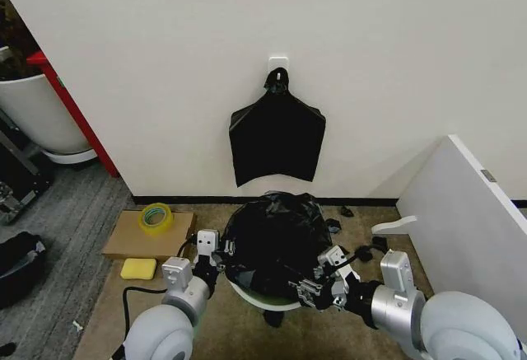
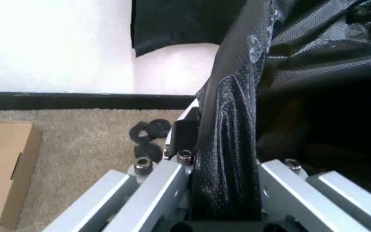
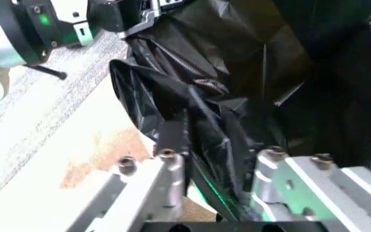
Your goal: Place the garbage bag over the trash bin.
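The thin, glossy black plastic garbage bag (image 1: 276, 236) sits bunched over the mouth of the round cream-white plastic trash bin (image 1: 262, 297), whose near rim shows as a pale arc below the plastic. The bin stands on the tan carpet floor (image 1: 370, 216) near the white wall (image 1: 165, 63). The left gripper (image 1: 216, 254) is at the bag's left edge, clenched on a fold of film; the left wrist view shows the crinkled plastic (image 2: 227, 159) pinched between its silver jaws. The right gripper (image 1: 323, 282) is at the bag's near-right edge, closing on a gathered pleat (image 3: 205, 140). On the wall hook hangs a flat black bundle of bags (image 1: 277, 140). Left of the bin a flat brown cardboard box (image 1: 148, 235) carries a yellow tape roll (image 1: 155, 216), with a yellow sponge (image 1: 138, 268) just beside its near edge.
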You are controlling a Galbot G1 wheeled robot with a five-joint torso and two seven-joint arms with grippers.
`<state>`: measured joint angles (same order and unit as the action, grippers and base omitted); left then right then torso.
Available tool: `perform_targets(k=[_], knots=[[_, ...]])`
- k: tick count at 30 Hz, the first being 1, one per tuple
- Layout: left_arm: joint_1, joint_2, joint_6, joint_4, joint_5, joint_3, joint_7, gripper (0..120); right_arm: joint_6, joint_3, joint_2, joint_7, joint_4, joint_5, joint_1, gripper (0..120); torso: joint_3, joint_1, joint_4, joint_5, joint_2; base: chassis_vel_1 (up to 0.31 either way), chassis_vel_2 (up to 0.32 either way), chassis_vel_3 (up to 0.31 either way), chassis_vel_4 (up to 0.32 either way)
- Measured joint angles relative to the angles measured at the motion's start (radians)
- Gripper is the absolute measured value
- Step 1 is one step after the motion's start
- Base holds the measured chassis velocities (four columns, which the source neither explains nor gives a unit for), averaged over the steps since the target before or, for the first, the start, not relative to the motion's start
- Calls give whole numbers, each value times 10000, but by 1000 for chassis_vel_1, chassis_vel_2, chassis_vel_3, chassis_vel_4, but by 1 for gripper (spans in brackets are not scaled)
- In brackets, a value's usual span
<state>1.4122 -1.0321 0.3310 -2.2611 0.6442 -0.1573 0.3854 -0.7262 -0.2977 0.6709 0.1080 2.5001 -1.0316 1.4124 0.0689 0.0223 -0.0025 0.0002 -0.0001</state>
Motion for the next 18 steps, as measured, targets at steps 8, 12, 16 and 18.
perform_targets(k=[8, 12, 16, 18], knots=[[-72, -96, 50, 60, 359, 3, 134, 1, 531, 119, -118, -557, 0, 1693, 305, 0, 0, 0, 1, 0, 0, 0, 0, 0, 0], [-272, -209, 270, 117, 1306, -85, 549, 1, 1121, 125, -184, -1002, -1, 2522, 469, 0, 0, 0, 0, 0, 0, 0, 0, 0, 0], [-626, -325, 504, 235, 2577, -283, 1213, 1, 2204, 157, -343, -2022, -2, 3366, 688, 0, 0, 0, 1, 0, 0, 0, 0, 0, 0], [-757, -330, 576, 256, 2944, -354, 1357, 1, 2528, 165, -409, -2421, -13, 3524, 738, 0, 0, 0, 0, -1, 0, 0, 0, 0, 0]])
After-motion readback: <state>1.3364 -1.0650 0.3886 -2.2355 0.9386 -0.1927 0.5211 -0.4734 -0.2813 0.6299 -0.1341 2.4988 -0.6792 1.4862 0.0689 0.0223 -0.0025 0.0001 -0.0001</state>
